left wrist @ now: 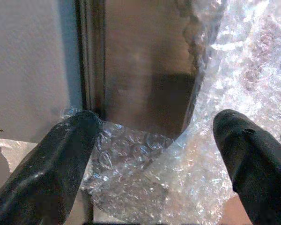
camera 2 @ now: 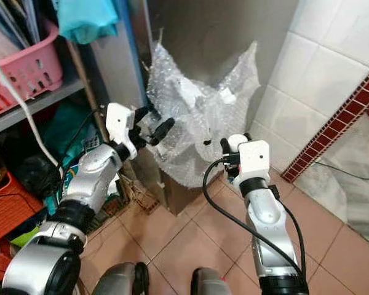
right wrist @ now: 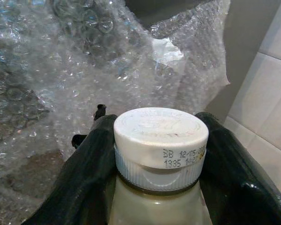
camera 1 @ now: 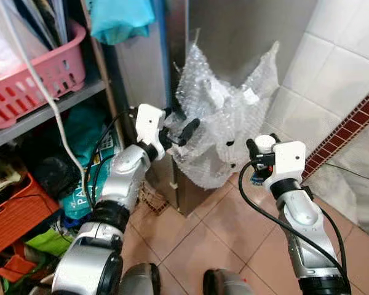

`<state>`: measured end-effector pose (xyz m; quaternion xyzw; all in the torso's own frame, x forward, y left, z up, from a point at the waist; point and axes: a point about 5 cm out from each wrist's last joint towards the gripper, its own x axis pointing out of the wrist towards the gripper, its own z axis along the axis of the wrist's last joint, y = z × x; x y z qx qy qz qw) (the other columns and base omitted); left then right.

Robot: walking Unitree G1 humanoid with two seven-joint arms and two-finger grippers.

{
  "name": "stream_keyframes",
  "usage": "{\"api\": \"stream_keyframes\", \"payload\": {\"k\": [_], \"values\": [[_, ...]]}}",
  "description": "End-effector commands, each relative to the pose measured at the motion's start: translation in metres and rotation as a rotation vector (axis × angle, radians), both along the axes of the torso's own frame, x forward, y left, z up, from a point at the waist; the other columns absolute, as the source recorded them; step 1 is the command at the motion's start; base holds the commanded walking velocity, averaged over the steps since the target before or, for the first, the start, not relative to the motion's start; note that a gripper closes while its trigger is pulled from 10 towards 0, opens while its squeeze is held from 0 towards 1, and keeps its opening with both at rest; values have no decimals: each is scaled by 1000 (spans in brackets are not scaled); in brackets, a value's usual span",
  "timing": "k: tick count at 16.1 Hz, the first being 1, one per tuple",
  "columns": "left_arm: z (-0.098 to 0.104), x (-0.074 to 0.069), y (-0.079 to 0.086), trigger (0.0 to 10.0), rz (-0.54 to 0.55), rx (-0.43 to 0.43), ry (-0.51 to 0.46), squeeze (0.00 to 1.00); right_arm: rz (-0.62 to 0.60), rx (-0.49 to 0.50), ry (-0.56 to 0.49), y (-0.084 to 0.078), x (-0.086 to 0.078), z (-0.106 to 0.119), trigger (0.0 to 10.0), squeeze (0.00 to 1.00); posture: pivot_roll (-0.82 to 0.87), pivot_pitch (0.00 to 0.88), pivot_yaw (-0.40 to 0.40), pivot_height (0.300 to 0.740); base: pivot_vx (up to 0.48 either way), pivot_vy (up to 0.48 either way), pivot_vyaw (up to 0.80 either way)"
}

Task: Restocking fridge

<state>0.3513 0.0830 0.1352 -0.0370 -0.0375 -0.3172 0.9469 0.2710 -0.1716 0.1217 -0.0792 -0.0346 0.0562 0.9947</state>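
Note:
The steel fridge stands straight ahead, door shut, its lower part draped in crumpled bubble wrap. My left gripper is open at the fridge's left edge. In the left wrist view its fingers straddle the door seam and a fold of bubble wrap. My right gripper is shut on a bottle with a white screw cap and pale contents, held upright in front of the wrap, right of the fridge's lower corner.
On my left is a shelf unit with a pink basket, an orange crate, bags and a hanging white cable. A white tiled wall with a red strip closes the right. Beige floor tiles lie below.

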Motion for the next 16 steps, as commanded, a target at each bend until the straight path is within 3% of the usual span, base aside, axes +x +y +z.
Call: {"api": "stream_keyframes", "payload": {"k": [1, 3, 6, 10, 12, 16], "values": [[2, 2, -2, 10000, -10, 13, -14, 0, 5, 0, -44, 1, 1, 10, 10000, 0, -54, 85, 18, 740, 0, 0, 0], [0, -1, -14, 10000, -74, 20, -5, 0, 7, 3, -43, 1, 0, 10, 10000, 0, -48, 81, 11, 740, 0, 0, 0], [6, -8, -45, 10000, -193, 27, -39, 0, -6, -10, -38, -2, -10, 8, 10000, 0, -41, 78, 3, 740, 0, 0, 0], [-6, -32, -82, 10000, -367, 38, -23, 0, -87, -52, 29, -15, -24, -10, 10000, 0, -46, 81, 9, 740, 0, 0, -272], [-13, -44, -93, 10000, -420, 50, -18, 0, -149, -70, 40, -23, -26, -11, 10000, 0, -51, 83, 15, 740, 0, 0, -800], [-18, -51, -97, 10000, -419, 51, -15, 0, -234, -119, 34, -31, -28, -10, 10000, 0, -47, 83, 16, 740, 0, 0, -800]]}}
